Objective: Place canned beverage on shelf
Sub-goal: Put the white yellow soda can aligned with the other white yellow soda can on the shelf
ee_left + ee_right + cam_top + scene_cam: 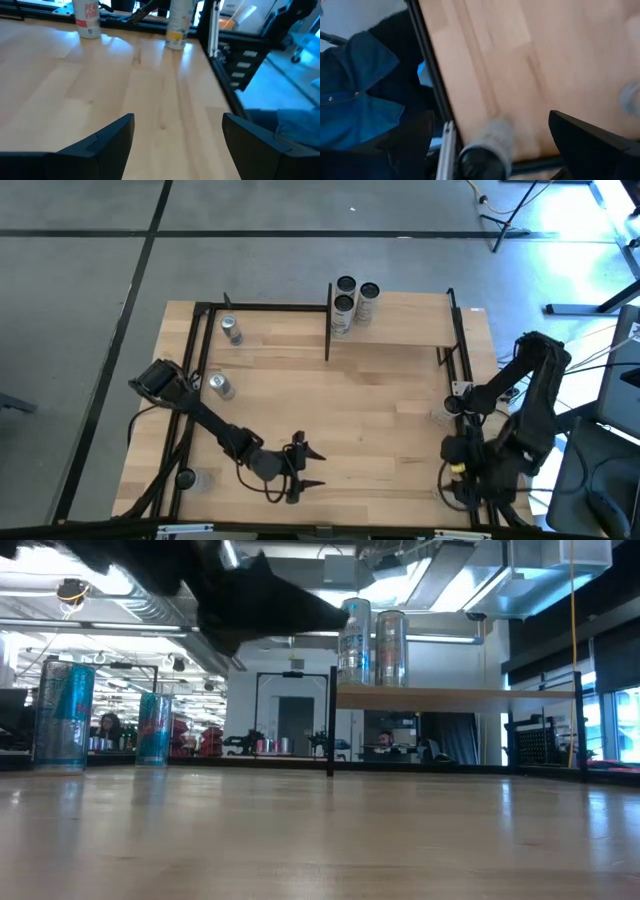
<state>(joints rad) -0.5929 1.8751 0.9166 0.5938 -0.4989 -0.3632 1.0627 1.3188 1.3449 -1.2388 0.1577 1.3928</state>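
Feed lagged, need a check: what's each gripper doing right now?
Left gripper: open, empty, over the near tabletop.
Right gripper: open, holding nothing, moving at the table's right edge.

Pale wood tabletop [360, 430] w/ black metal frame [265, 307], grey floor [80, 290].

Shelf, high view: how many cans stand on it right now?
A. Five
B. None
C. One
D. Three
D: three cans stand clustered at the left end of the shelf, while three more cans stand on the tabletop at the left, off the shelf.
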